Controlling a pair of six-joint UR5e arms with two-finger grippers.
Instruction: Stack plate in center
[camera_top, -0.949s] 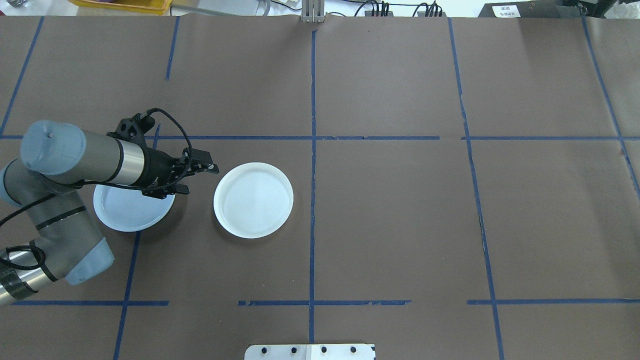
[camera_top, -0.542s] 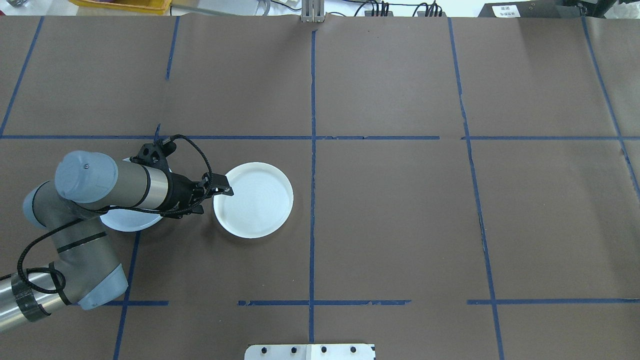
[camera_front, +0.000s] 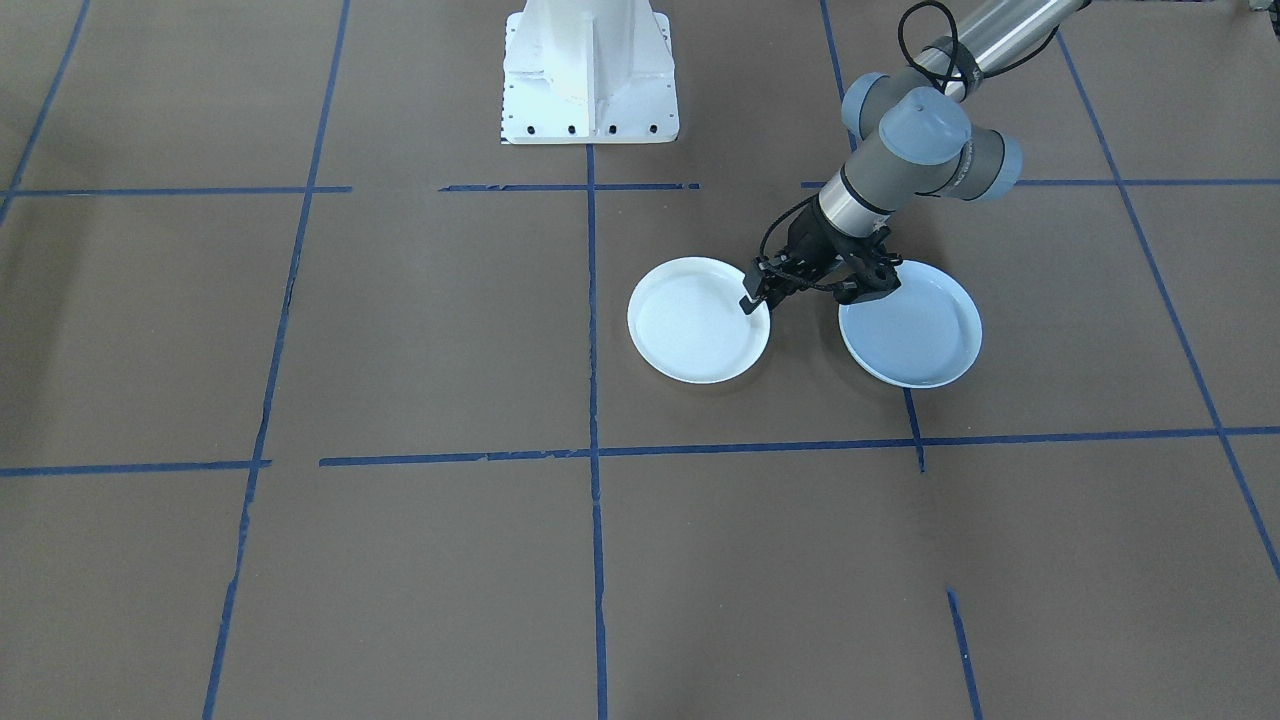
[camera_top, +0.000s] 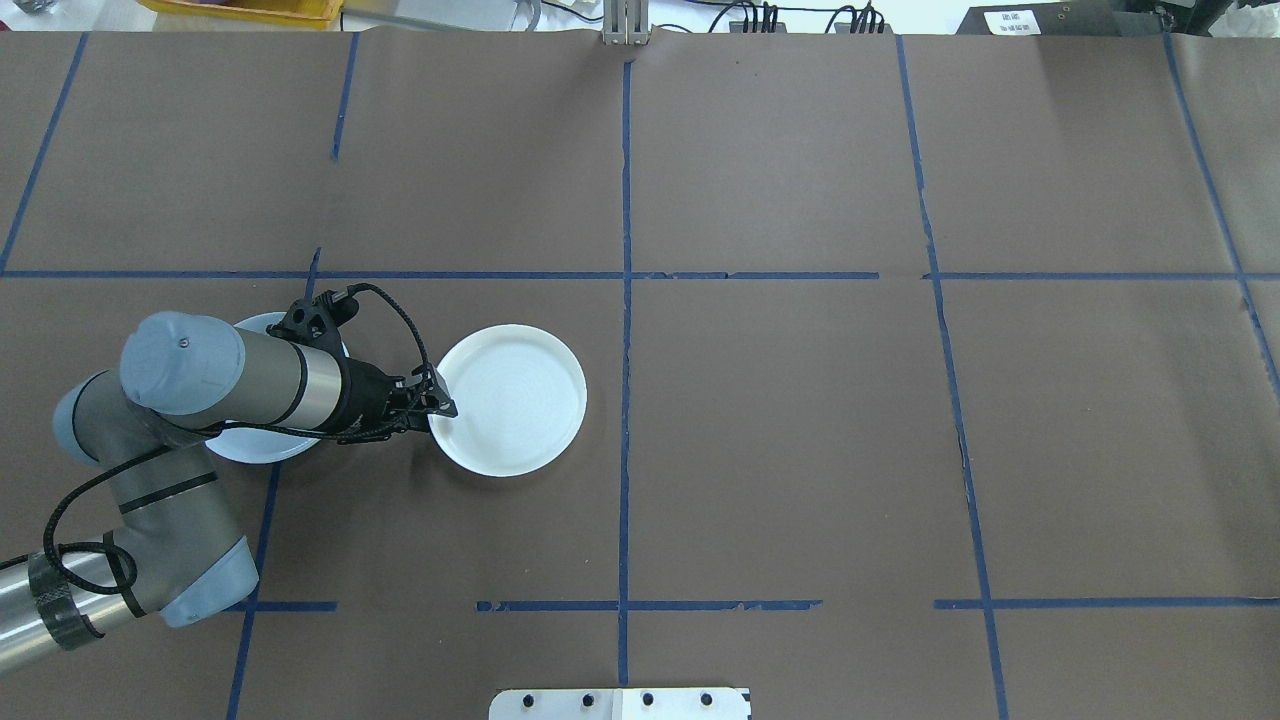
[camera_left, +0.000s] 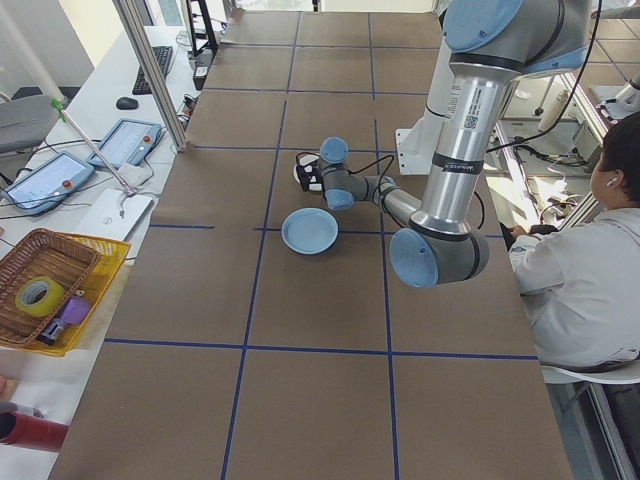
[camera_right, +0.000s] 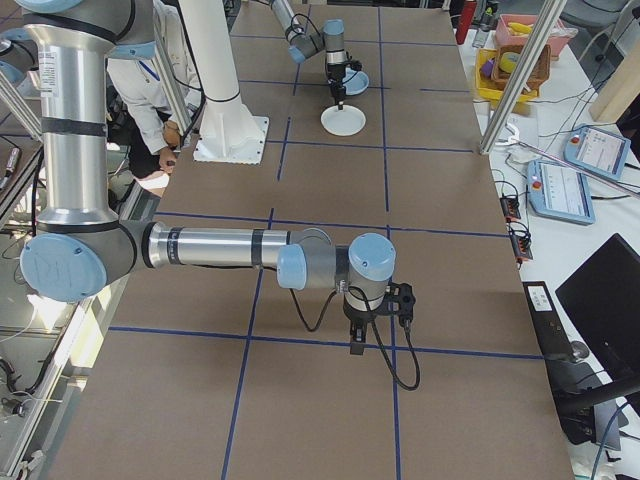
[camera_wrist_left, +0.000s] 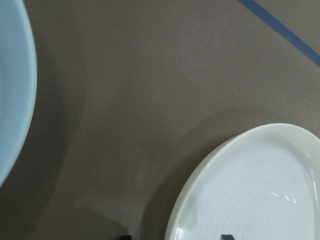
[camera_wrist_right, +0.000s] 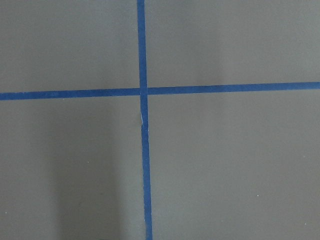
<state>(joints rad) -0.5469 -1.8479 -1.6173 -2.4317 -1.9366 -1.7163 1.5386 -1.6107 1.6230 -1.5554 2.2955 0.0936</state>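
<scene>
The center, a smooth pale blue-grey plate (camera_front: 915, 335) (camera_top: 255, 448) (camera_wrist_left: 12, 100), lies flat on the table, partly under my left arm. A white plate with concentric rings (camera_front: 695, 325) (camera_top: 515, 400) (camera_wrist_left: 250, 190) lies just to its right in the overhead view, a gap of table between them. My left gripper (camera_front: 755, 298) (camera_top: 437, 402) is low at the ringed plate's near-left rim. Its fingertips (camera_wrist_left: 227, 236) stand apart, one on each side of the rim, so it is open. My right gripper (camera_right: 355, 340) shows only in the exterior right view, hanging over bare table; whether it is open or shut I cannot tell.
Brown paper with blue tape lines (camera_top: 625, 300) covers the table. The white robot base (camera_front: 590, 70) stands at the robot's edge. A person (camera_left: 590, 270) sits beside it. A yellow basket (camera_left: 60, 290) and tablets lie off the far edge.
My left arm swung right and dropped, carrying the gripper from over the pale blue-grey plate to the ringed plate's left rim. Both plates stayed put.
</scene>
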